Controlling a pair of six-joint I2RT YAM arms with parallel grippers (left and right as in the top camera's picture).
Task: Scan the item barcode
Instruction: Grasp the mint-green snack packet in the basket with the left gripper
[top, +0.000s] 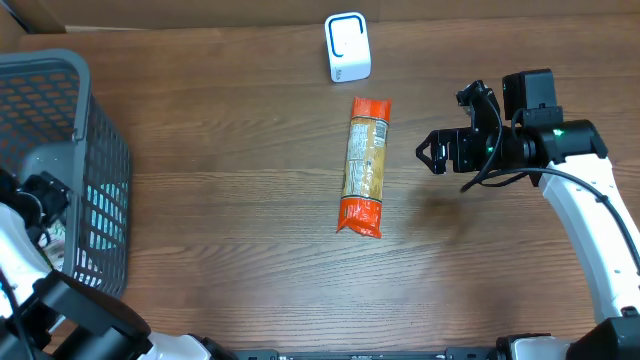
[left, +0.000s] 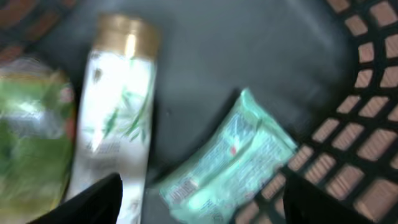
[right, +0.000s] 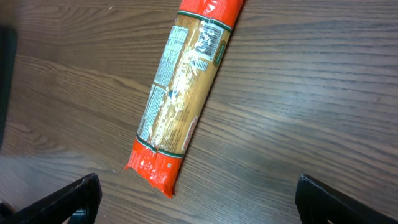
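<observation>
An orange-ended pasta packet (top: 364, 166) lies flat in the middle of the table, its barcode label facing up in the right wrist view (right: 180, 93). The white scanner (top: 347, 47) stands behind it. My right gripper (top: 432, 153) hovers open just right of the packet, with nothing between its fingers (right: 196, 199). My left gripper (left: 202, 202) is open inside the basket (top: 60, 80), above a teal packet (left: 230, 155) and beside a white bottle (left: 118, 112) with a gold cap. It holds nothing.
The grey mesh basket stands at the table's left edge, its wall (left: 367, 137) close to my left fingers. A green bag (left: 31, 137) lies in it beside the bottle. Bare wood surrounds the pasta packet.
</observation>
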